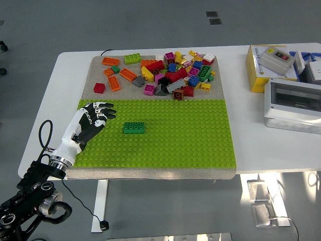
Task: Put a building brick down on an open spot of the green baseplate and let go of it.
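From my seat I see the green baseplate [180, 135] covering the near half of a tan mat [98, 75] on the white table [65, 65]. One dark green brick [134, 127] sits on the baseplate, in its left part and nearer its far edge than its near one, studs up, long side parallel to that far edge — nothing is touching it.

My left hand [90, 118] lies over the baseplate's far left corner, fingers [105, 106] loosely spread and pointing to the right across the baseplate, holding nothing. It is clear of the dark green brick, which rests just to its right with a stretch of bare studs between them. The black forearm runs back off the baseplate's near left corner.

Beyond the baseplate's far edge, on the bare mat, a heap of mixed bricks [178, 73] is piled toward the right, with a red brick [99, 88] and a few orange bricks [113, 70] scattered further left.

Off the baseplate's right side — well apart from it — stand a yellow box [261, 68] and a grey enclosure [293, 103].
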Controlling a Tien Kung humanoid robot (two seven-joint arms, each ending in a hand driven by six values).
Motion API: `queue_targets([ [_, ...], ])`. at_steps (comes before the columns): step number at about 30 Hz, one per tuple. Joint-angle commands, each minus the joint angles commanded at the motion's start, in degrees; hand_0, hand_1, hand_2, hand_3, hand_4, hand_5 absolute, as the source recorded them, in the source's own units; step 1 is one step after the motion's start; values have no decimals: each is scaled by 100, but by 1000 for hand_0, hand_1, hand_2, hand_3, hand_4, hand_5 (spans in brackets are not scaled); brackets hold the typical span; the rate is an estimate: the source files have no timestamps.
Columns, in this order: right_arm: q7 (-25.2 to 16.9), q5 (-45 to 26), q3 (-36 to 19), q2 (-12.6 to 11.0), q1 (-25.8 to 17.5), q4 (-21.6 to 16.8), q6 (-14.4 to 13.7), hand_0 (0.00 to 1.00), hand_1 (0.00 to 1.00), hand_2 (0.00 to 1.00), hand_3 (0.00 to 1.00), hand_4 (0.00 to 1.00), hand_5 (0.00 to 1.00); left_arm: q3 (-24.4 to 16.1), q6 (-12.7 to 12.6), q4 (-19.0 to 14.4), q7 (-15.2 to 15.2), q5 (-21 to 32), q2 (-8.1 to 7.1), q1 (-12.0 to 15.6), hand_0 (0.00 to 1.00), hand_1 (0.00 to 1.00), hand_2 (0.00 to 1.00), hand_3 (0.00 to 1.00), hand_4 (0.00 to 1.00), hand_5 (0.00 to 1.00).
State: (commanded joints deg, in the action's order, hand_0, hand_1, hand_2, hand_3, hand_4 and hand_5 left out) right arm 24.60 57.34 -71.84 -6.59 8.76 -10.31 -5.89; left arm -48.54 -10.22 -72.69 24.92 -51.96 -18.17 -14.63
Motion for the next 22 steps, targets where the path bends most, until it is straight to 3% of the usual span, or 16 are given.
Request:
queue_targets([
  [22, -69, 285, -168, 9, 34, 0, -17, 614, 553, 637, 774, 365, 998, 22, 138, 37, -37, -61, 10, -13, 661, 570, 580, 606, 436, 323],
])
